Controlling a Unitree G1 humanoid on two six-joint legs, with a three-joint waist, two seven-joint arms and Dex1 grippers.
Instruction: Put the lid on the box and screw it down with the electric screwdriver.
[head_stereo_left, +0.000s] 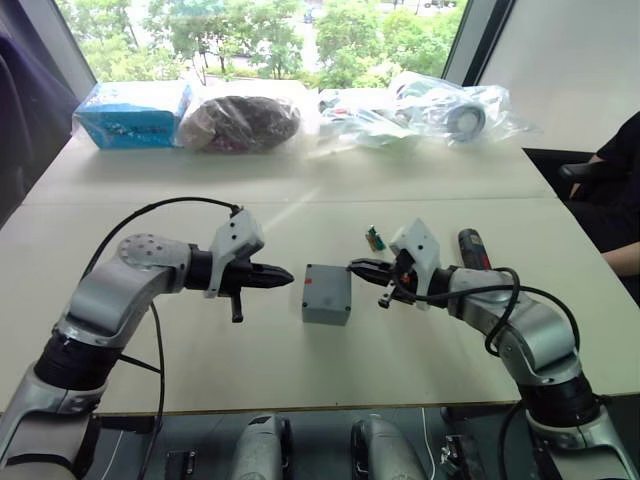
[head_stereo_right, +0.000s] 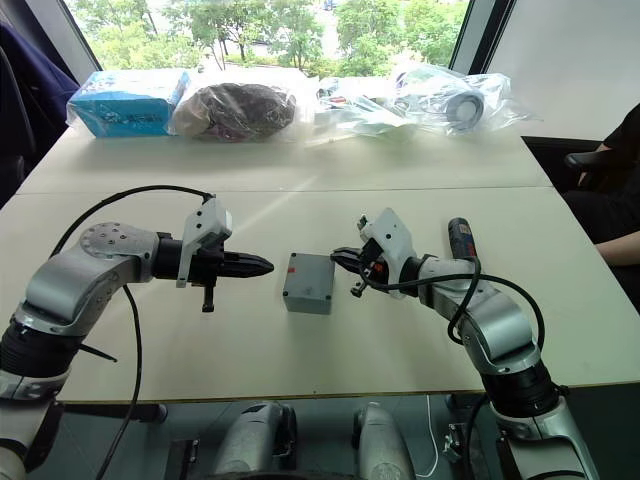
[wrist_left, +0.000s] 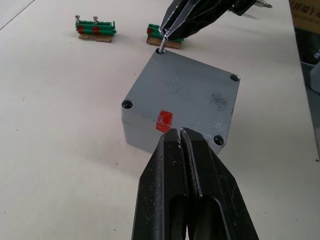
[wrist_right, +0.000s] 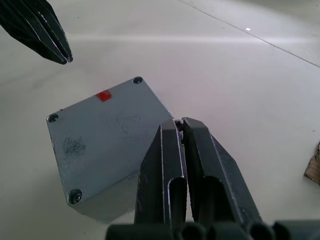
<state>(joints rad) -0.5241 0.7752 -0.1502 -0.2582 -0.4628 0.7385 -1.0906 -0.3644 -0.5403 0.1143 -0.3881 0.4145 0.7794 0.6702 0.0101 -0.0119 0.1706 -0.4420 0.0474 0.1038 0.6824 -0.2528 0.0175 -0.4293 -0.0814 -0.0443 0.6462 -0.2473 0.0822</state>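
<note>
The lid (wrist_left: 182, 92) sits on the box (head_stereo_left: 326, 310). The right gripper (wrist_left: 162, 34) pinches a small screw (wrist_left: 161, 44) at one corner hole. The left gripper (head_stereo_left: 288, 277) hovers just beside the box, fingers pressed together on nothing.

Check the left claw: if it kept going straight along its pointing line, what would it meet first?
Probably the lid, the shallow grey plastic cover sitting on the deep grey box. The shut left claw aims at its near edge by the red mark; height is hard to judge.

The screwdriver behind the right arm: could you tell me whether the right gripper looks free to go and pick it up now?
Probably not yet: the right gripper is shut on a screw at the lid's corner hole. The screwdriver itself lies partly hidden behind the right arm.
</note>
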